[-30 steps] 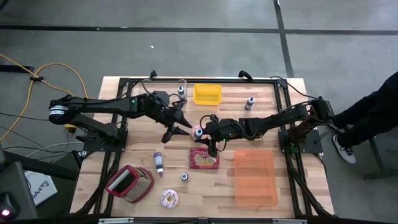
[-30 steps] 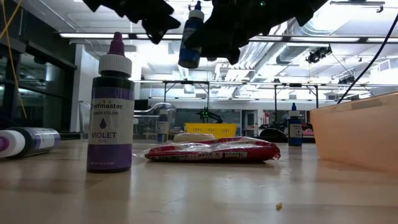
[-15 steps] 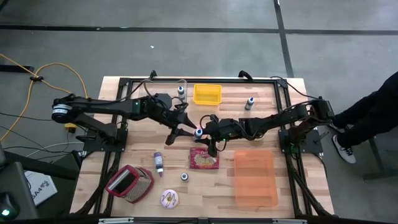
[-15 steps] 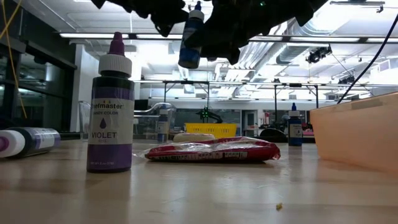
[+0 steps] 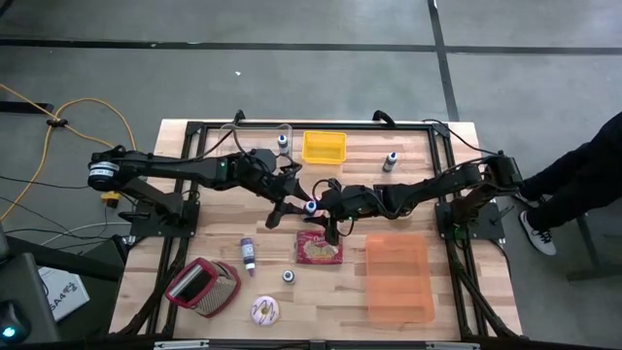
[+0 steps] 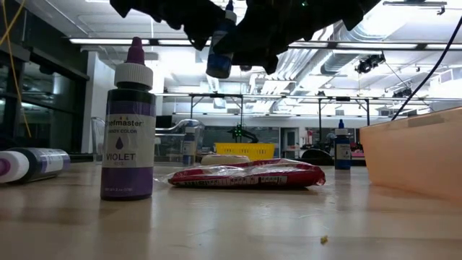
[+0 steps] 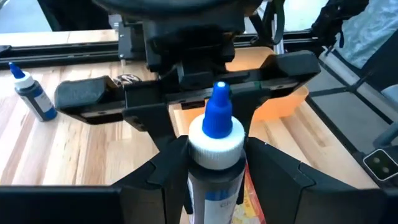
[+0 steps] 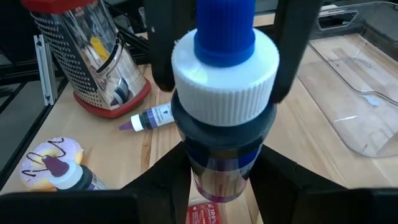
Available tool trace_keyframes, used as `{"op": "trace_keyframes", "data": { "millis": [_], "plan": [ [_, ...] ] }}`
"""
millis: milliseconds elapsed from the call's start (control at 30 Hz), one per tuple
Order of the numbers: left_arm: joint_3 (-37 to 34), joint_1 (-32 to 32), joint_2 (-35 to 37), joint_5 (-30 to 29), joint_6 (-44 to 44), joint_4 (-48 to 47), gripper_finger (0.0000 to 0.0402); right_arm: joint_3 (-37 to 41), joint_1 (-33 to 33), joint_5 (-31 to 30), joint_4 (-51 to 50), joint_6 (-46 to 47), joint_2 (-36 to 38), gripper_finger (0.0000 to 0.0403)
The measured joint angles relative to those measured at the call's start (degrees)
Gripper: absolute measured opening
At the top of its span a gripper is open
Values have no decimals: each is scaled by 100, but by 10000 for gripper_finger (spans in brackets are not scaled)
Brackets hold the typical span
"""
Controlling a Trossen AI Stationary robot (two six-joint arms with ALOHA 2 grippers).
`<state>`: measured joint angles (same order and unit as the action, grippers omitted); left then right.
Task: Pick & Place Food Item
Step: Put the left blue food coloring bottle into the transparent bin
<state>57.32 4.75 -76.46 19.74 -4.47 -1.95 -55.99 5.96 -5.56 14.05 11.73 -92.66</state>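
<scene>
Nothing is placed yet, as far as I can judge: the small blue-capped, white-collared dye bottle [image 6: 220, 45] hangs in mid-air above the red foil snack packet [image 5: 319, 248] at the table's middle. The right gripper [image 8: 225, 174] is clamped on its body. The left gripper [image 7: 214, 163] reaches in level from the opposite side, fingers straddling the neck; whether they are squeezing, I cannot tell.
</scene>
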Motion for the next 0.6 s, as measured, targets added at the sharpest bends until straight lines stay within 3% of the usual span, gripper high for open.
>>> {"op": "trace_keyframes", "data": {
  "millis": [600],
  "plan": [
    [4,0,-20,42,-4,285,156,0,0,0,106,-67,-2,133]
  ]
}}
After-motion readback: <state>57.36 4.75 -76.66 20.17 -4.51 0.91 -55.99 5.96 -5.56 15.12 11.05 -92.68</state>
